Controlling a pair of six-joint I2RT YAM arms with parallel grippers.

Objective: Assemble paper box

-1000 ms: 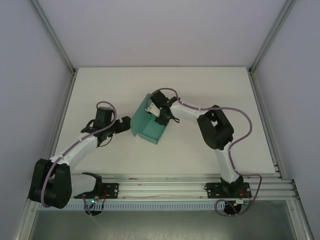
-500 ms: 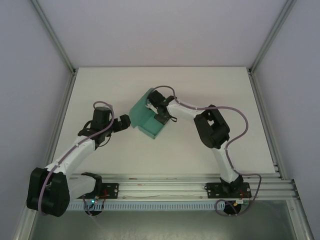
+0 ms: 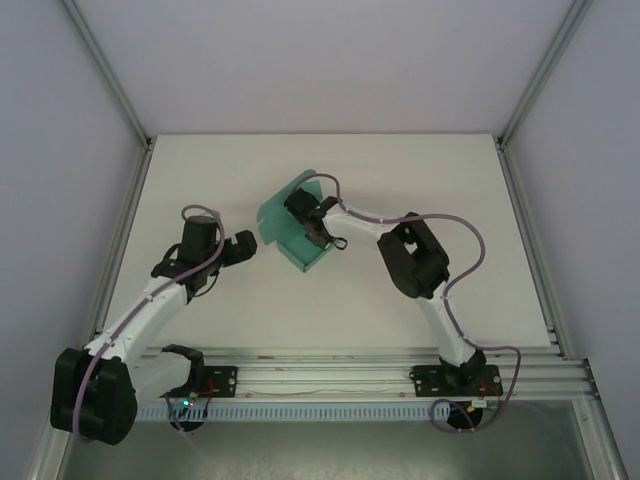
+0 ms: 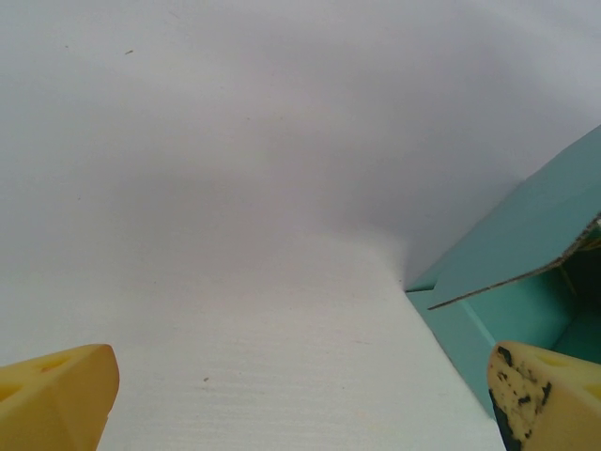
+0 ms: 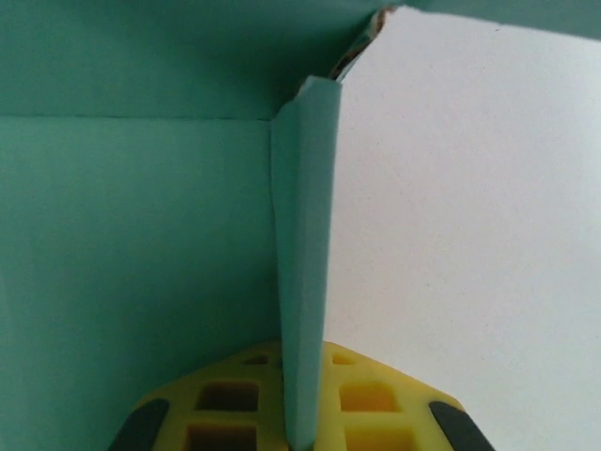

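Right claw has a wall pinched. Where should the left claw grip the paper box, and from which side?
Probably the raised flap on the paper box, approached level from the left. Its thin edge stands free, facing the open left claw, while the right claw pinches another wall.

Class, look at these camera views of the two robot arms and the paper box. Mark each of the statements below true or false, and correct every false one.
1. The right hand is shut on a thin wall of the paper box. True.
2. The left hand is clamped on the box. False: it is wide open and holds nothing, with the box just off to one side of it.
3. The box is made of red card. False: it is teal-green.
4. The left hand's fingers are yellow. True.
5. The table is black. False: it is white.
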